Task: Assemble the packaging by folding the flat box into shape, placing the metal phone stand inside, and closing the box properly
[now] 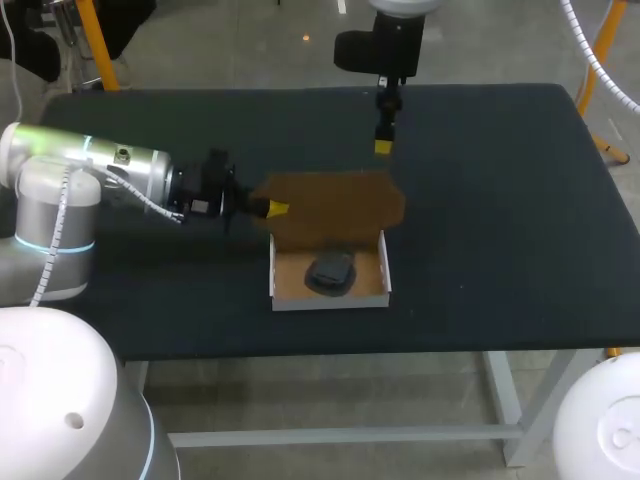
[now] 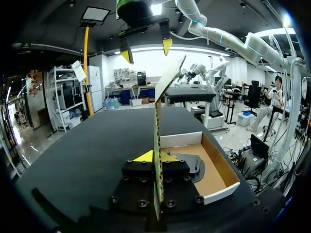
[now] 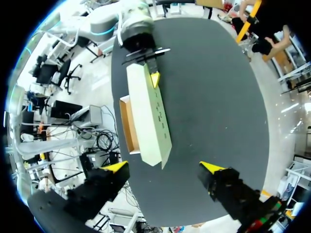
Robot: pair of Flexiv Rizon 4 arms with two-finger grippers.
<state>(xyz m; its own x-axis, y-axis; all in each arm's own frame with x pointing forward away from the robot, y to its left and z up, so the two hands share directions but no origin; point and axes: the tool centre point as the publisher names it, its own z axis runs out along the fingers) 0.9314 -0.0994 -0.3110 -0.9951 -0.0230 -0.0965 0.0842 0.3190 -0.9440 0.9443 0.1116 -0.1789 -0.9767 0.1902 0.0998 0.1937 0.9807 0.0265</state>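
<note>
**Open box (image 1: 330,301) at the table's (image 1: 500,230) near side, stand inside, lid gripped by the left tool.**

The white-walled tray of the box sits toward the near edge of the dark table, its inside brown. The dark metal phone stand (image 1: 331,272) lies flat on the tray floor, about in the middle. Behind it the brown lid (image 1: 335,205) rises from the tray's far wall and stands raised over the table. The left tool (image 1: 270,209) comes in from the left and is clenched on the lid's side edge, with one yellow tip on each face. Farther back, the right tool (image 1: 383,140) hangs above the table beyond the lid. Its fingers are spread wide and touch nothing.
</note>
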